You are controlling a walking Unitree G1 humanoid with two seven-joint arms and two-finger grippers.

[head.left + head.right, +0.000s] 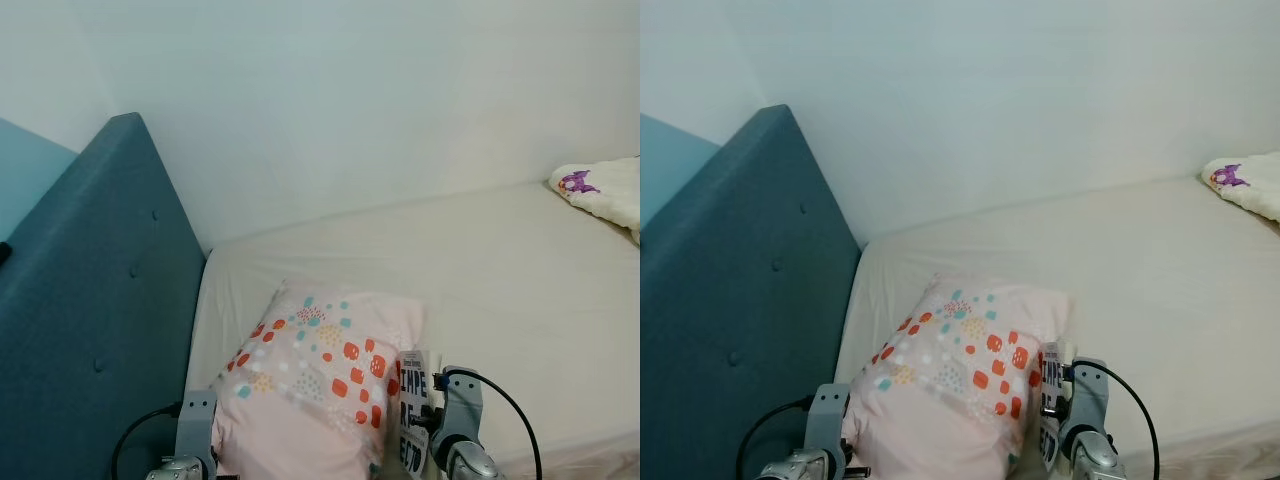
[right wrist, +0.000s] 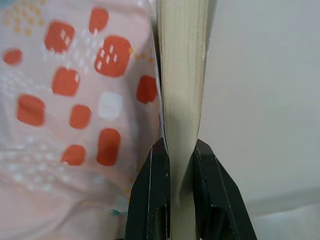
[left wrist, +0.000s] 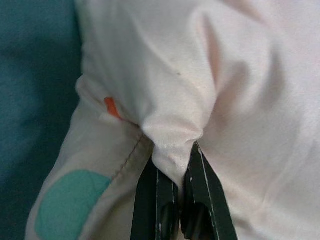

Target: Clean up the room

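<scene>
one pink spotted fabric pillow [image 1: 310,385] lies on the cream bed [image 1: 500,290] beside the blue headboard [image 1: 90,310]; left gripper [image 3: 172,165] pinches its corner, right gripper [image 2: 181,155] clamps one paperback book [image 2: 181,75] against it.

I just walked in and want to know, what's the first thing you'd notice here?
The pink pillow with red and teal spots, lying on the bed by the blue headboard. The left gripper pinches its cloth, and the right gripper clamps a book beside it.

Book [image 1: 414,408] cover with large black block letters, partly hidden, reading roughly "IMPE", "RF", "EC"
</scene>
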